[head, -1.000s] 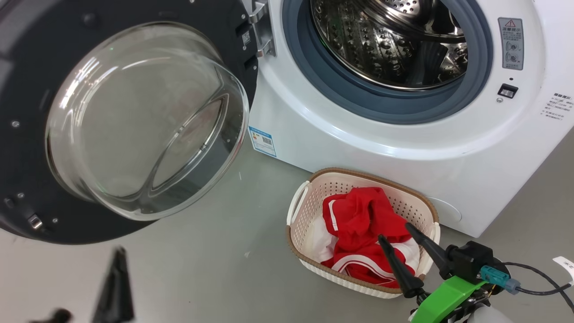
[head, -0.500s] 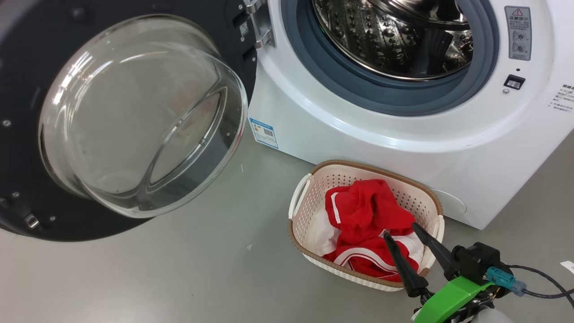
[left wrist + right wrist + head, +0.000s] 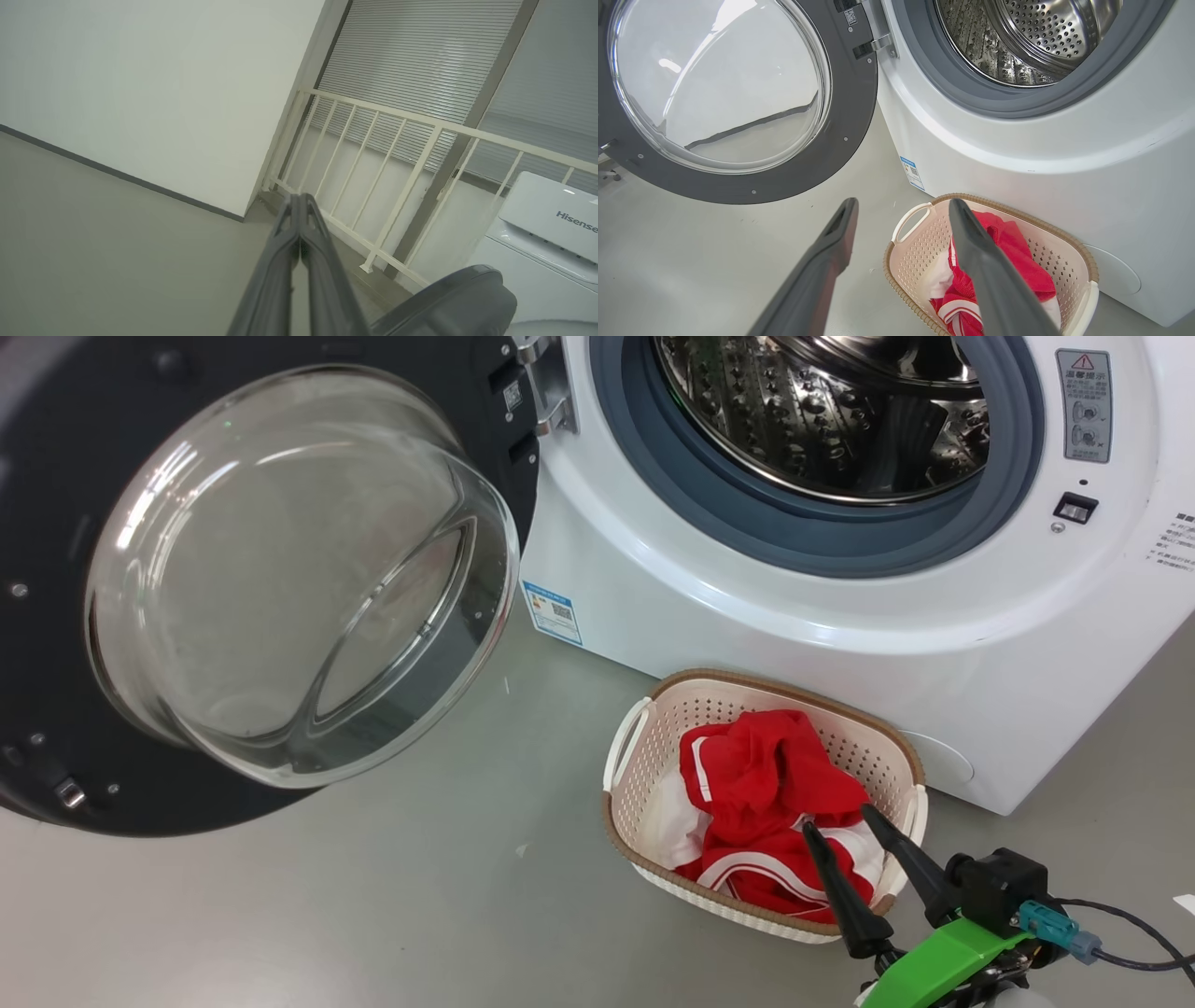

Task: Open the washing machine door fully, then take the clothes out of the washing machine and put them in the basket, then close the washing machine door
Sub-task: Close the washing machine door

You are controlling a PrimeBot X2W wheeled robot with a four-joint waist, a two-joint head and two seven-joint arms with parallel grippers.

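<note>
The black-rimmed round glass door [image 3: 280,579] hangs open left of the white washing machine [image 3: 747,644], seemingly nearer the left gripper [image 3: 299,198], fingers pressed together, than the spread, empty right gripper [image 3: 834,816].

The washing machine [image 3: 840,616] stands ahead of me on the floor [image 3: 373,896], its door [image 3: 37,476] hanging out to my left. The basket [image 3: 644,747] sits on the floor just before the machine, below the drum [image 3: 822,411]. The clothes [image 3: 766,775] lie in the basket. My right hand [image 3: 837,819] hangs at the basket's near side.
</note>
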